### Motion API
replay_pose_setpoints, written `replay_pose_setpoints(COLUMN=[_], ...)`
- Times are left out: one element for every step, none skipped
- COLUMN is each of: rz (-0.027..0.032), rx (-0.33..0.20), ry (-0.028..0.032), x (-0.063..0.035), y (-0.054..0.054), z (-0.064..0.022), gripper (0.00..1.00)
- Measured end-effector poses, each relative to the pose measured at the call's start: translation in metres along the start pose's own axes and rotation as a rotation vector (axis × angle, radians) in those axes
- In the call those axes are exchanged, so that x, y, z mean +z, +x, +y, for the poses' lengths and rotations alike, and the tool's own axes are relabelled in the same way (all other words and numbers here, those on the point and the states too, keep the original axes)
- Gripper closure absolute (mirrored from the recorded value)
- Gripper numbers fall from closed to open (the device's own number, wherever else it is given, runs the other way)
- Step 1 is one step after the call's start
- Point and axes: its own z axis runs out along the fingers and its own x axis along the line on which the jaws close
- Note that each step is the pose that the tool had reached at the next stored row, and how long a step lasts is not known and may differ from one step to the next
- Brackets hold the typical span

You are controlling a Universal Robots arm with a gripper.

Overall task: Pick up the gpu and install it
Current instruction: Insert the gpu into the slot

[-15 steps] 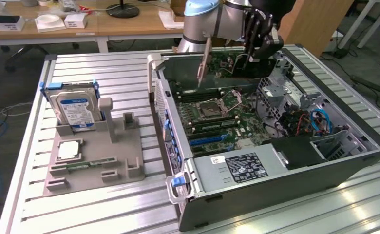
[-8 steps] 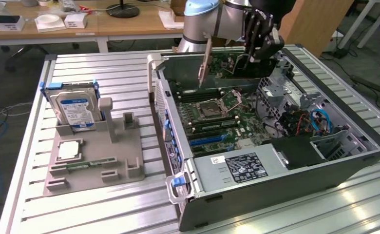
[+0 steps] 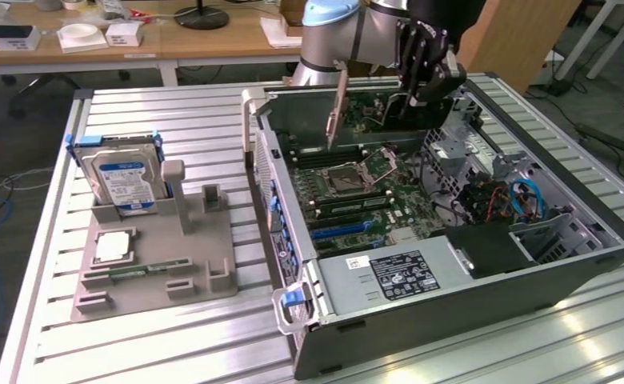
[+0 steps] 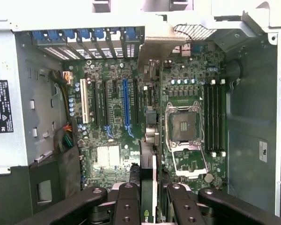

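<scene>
Green card with a black face: gpu (image 4: 148, 173), one item, upright on its long edge, in the upper centre of the exterior view, above the far end of the open case (image 3: 568, 264). It appeared to hang clear of the motherboard (image 3: 368, 196), not yet seated in any slot. Its metal bracket (image 3: 336, 108) was at the card's end toward the exterior view's left.

Gripper (image 4: 152, 188): black, clamped on the gpu from both faces, toward the end away from the bracket.

Motherboard: green, flat on the case floor. In the wrist view the card's edge ran parallel to the long slots, between the blue slot (image 4: 126, 101) and the socket (image 4: 183, 127). Which slot sat directly under it could not be told.

Cables (image 3: 504, 200): red and blue, centre right of the exterior view, well apart from the card.

Outside the case, exterior view's left: drive (image 3: 123, 178) with blue label, upright in a grey holder (image 3: 200, 268) on the slatted table (image 3: 184, 120).

Handling note, as a judgement: the step in hand was alignment over the board. It would go best with the card kept upright and parallel to its slot, the bracket lined with a rear opening, and travel straight down without twist, since a grip near one end would tend to tip the card.
</scene>
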Motion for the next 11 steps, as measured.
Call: replay_pose_setpoints(rz=[0.0001,-0.0001,-0.0002,-0.0002,-0.0002,-0.0002,0.0002,0.001,0.0014,0.0014,0.0014], rx=[-0.002,-0.004,-0.007,-0.009,-0.011,-0.011,-0.011,-0.011,-0.011,-0.011,-0.011], ry=[0.0,0.0,-0.0002,-0.0003,-0.0004,-0.0004,-0.0005,-0.0005,-0.0004,-0.0004,-0.0004], x=[0.0017,0.0036,0.0054,0.0071,0.0085,0.0094,0.0094,0.0094,0.0095,0.0095,0.0095], y=[0.0001,0.0001,0.0002,0.0003,0.0004,0.0006,0.0006,0.0006,0.0006,0.0006,0.0006], z=[0.0,0.0001,0.0002,0.0002,0.0006,0.0007,0.0007,0.0006,0.0006,0.0006,0.0006], gripper=[0.73,0.73,0.73,0.73,0.73,0.73,0.73,0.73,0.73,0.73,0.73])
